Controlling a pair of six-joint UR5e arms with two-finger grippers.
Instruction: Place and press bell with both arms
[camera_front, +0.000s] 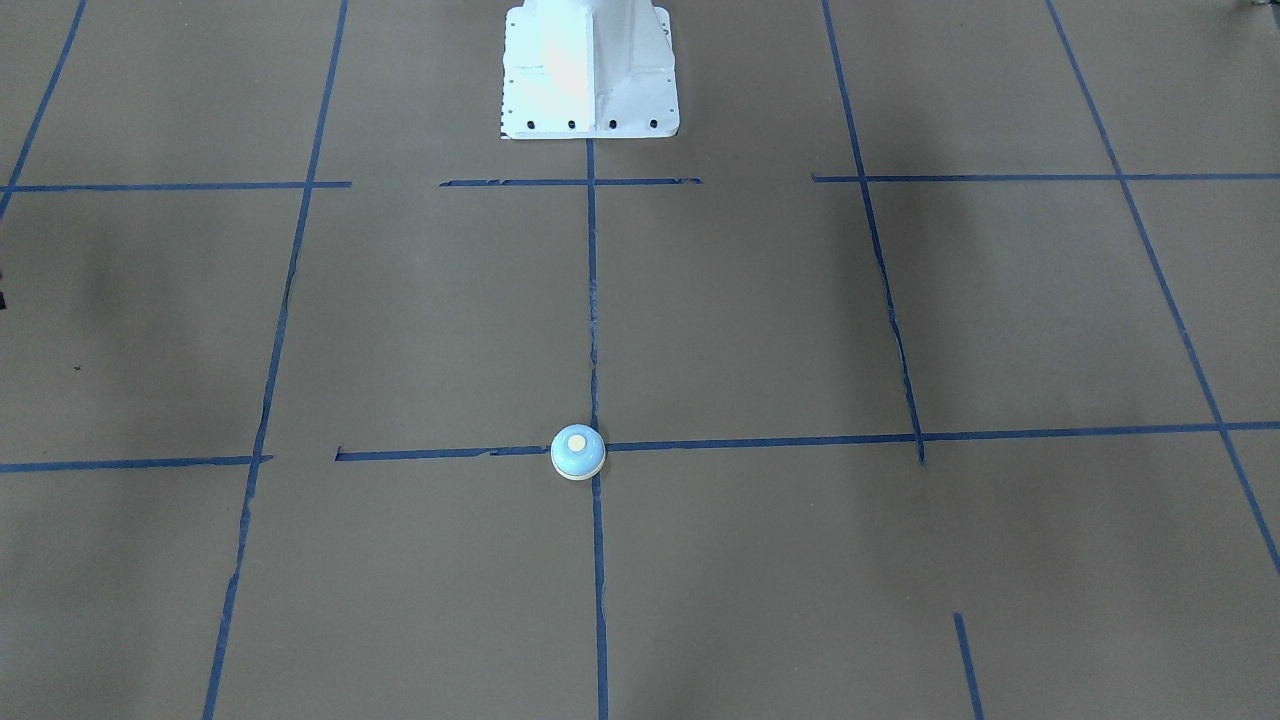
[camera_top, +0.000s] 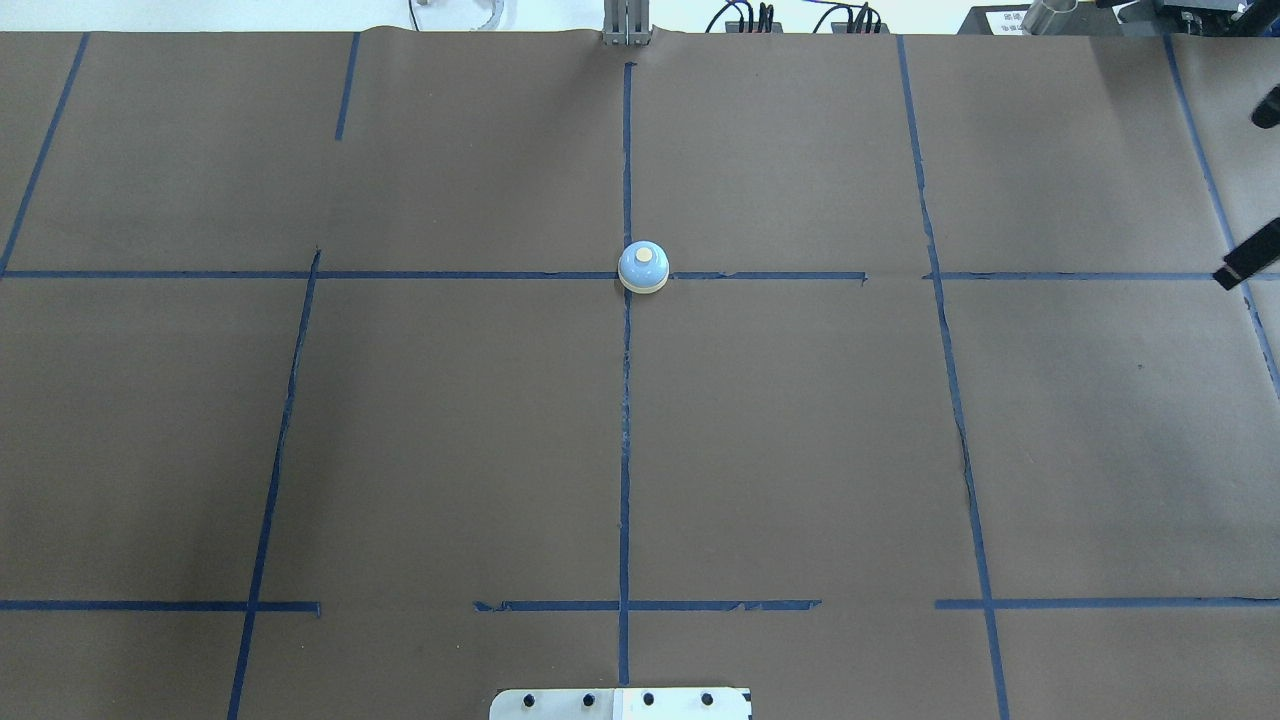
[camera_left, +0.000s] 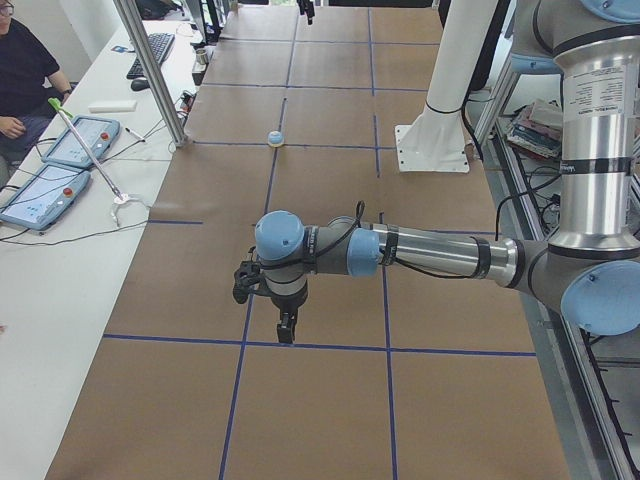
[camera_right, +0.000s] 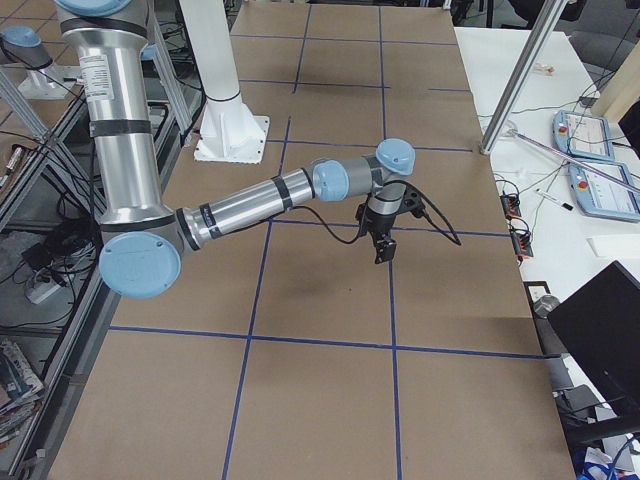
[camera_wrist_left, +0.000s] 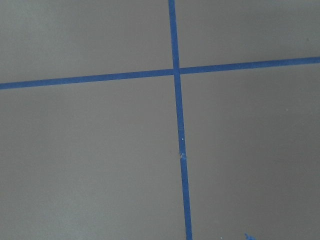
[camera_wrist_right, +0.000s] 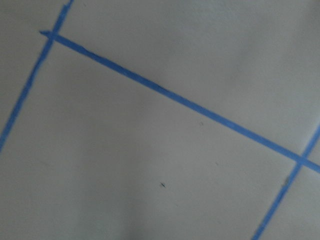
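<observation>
**Bell on the worktop, both arms well apart from it**

The bell (camera_top: 643, 267) stands upright, button uppermost, on the brown worktop (camera_top: 450, 450). It sits right at the crossing of two blue tape lines (camera_top: 625, 450), straight out from the white pedestal (camera_front: 590, 70). Nothing holds or touches it.

As far as placing goes, I judge the bell may already be where it belongs, since it rests squarely on the central cross. The pictures do not mark any target, so this is not certain. Nothing shows whether it has been pressed. Neither arm is near enough to press it now, so that step looks to be ahead, with a long reach for each arm first.

The left arm (camera_left: 430, 255) stretches low over the near end of the worktop, its left tool (camera_left: 285, 325) pointing down above a tape line. The right arm (camera_right: 250, 205) does likewise at the opposite end, with the right tool (camera_right: 383, 248) hanging over the paper. Each tool shows clearly only from the side, and I cannot tell whether either is wide or narrow. Both wrist cameras show only paper and tape.

Counted:
- one bell
- two arms, each with one tool
- one pedestal
- one seated person (camera_left: 20, 70)
- two control tablets (camera_left: 85, 140) beside the worktop
</observation>
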